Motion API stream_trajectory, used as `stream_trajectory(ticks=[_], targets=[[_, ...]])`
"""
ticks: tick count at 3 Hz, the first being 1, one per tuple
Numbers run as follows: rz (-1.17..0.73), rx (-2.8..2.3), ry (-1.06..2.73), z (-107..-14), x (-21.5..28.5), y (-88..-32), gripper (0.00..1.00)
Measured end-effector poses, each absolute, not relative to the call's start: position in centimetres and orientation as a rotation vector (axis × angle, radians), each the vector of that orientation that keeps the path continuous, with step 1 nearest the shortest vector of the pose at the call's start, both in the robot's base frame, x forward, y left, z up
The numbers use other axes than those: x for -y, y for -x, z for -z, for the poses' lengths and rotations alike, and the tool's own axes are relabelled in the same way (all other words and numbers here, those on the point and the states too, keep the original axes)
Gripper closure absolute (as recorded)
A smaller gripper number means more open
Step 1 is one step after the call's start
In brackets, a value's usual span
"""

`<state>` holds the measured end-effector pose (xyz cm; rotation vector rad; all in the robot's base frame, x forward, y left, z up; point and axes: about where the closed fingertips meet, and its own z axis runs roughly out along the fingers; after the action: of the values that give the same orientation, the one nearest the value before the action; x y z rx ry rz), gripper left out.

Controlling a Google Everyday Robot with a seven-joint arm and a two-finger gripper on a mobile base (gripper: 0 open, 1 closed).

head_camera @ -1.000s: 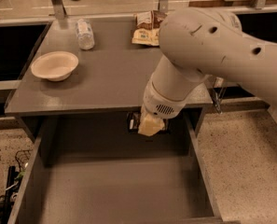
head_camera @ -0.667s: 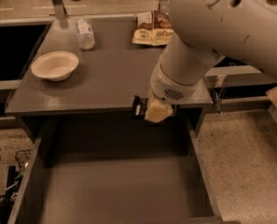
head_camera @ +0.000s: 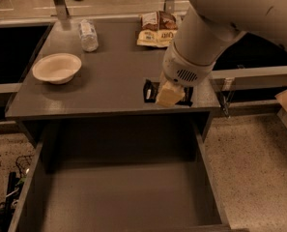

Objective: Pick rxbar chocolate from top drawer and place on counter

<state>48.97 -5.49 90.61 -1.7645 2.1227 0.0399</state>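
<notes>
The end effector (head_camera: 169,94) is above the worktop's (head_camera: 109,88) front right corner, closed on the middle of the one black chocolate bar (head_camera: 149,90), which is held above the surface. On the grey worktop are one pale bowl (head_camera: 56,67), one bottle (head_camera: 89,35) on its side and one snack bag (head_camera: 157,29). The drawer (head_camera: 119,197) below stands pulled out over a speckled floor (head_camera: 251,168).

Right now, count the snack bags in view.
1. A brown and tan bag at the counter's back edge. The gripper is front right, at the rxbar chocolate. Arm may hide more.
</notes>
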Motion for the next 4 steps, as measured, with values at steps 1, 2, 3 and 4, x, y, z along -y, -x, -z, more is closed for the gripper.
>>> stream_trajectory(ticks=[1,2,3,4], targets=[[-0.09,-2.085,1.766,-89.7,5.4,-50.6,1.0],[-0.131,-2.049,1.797,-88.7,4.5,-53.2,1.0],[-0.143,-2.022,1.84,-88.2,3.3,-55.1,1.0],[-0.163,-2.005,1.881,-87.5,2.0,-56.5,1.0]])
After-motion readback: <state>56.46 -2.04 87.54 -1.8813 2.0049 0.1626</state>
